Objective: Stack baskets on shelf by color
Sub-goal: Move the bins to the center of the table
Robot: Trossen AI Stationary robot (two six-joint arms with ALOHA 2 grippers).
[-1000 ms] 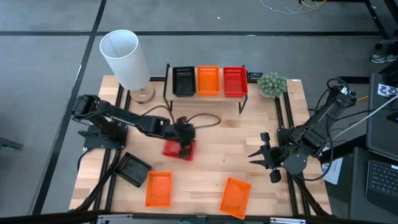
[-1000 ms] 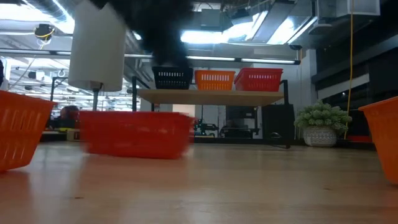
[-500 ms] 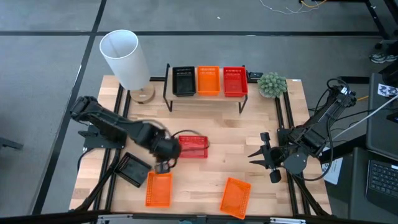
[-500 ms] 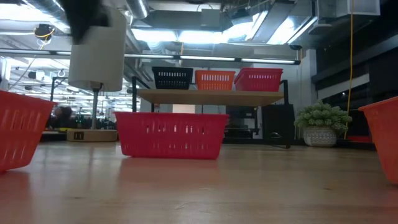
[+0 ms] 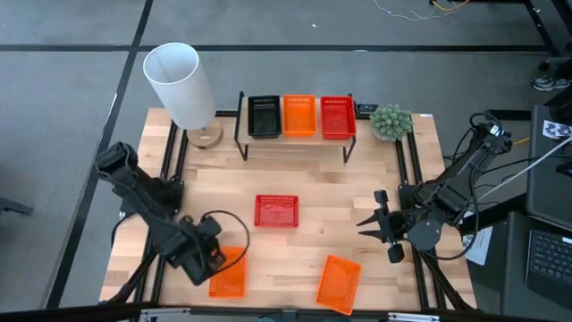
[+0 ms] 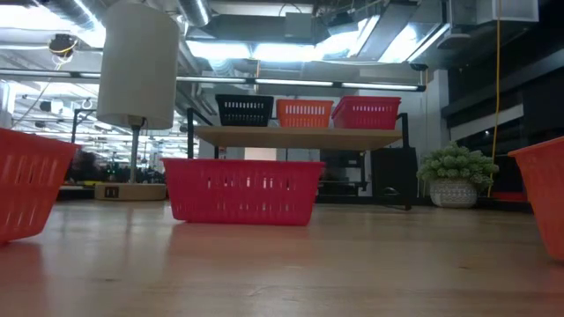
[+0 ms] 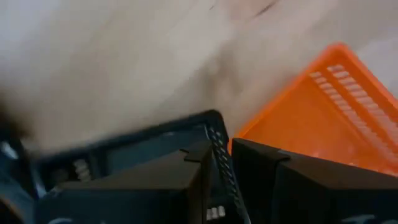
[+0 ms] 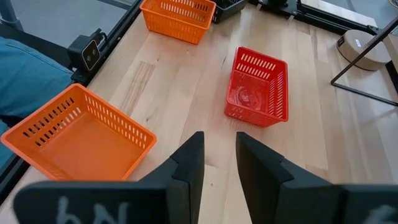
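Observation:
A red basket [image 5: 276, 211] stands upright on its base at the table's middle, free of both grippers. My left gripper [image 5: 206, 255] is at the near-left, over a black basket [image 7: 155, 146]. Its fingers are still above that basket's wall, by a corner. An orange basket [image 5: 229, 272] lies right beside it, and another orange basket [image 5: 338, 282] lies near the near edge. The shelf [image 5: 298, 141] at the far side carries a black basket [image 5: 264, 117], an orange basket [image 5: 299, 116] and a red basket [image 5: 337, 116] in a row. My right gripper [image 5: 374, 224] waits open at the table's right. My left gripper comes from above at the black basket's wall [image 7: 219, 155] near a corner, with both fingers still above the rim. The basket rests on the table. I cannot tell whether the fingers touch the wall.
A white lamp [image 5: 181, 85] on a wooden foot stands at the far left, and a small potted plant [image 5: 391, 121] at the far right beside the shelf. A black cable [image 5: 234, 219] loops off the left arm. Bare wood lies between the red basket and the shelf.
My left gripper came off the red basket and swept from the table's middle toward the near-left corner, ending over the black basket. The red basket slid slightly right and now stands still on the table. The right arm kept still.

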